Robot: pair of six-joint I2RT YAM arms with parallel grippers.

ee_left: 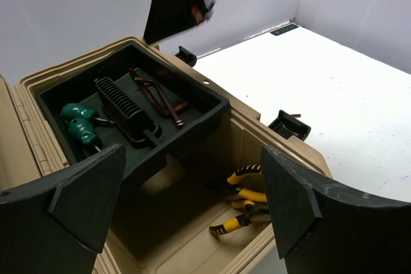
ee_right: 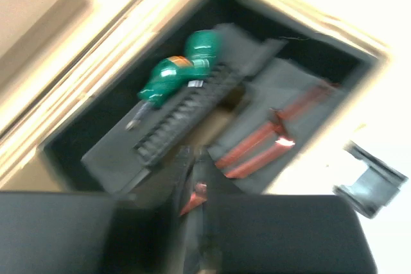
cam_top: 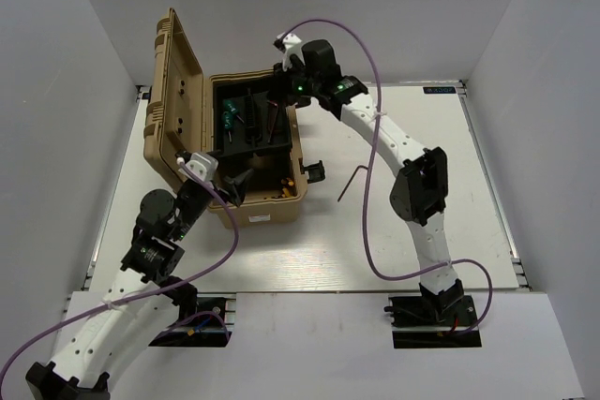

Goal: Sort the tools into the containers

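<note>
The tan toolbox [cam_top: 258,213] stands open. Its black tray [ee_left: 215,104] holds two green-handled screwdrivers [ee_left: 80,123] on the left, also in the right wrist view [ee_right: 180,68], and reddish-dark hex keys [ee_left: 157,97] on the right. Two yellow-and-black pliers [ee_left: 247,194] lie in the lower compartment. Another hex key [cam_top: 352,183] lies on the table right of the box. My left gripper [ee_left: 192,158] is open and empty over the lower compartment. My right gripper [ee_right: 196,158] hovers over the tray, shut on a thin reddish hex key [ee_right: 194,198]; that view is blurred.
The box lid [cam_top: 173,91] stands up on the left. A black latch [cam_top: 312,171] hangs at the box's right side, near the loose hex key. White walls enclose the table on three sides. The right arm [cam_top: 403,152] reaches across the table's back right.
</note>
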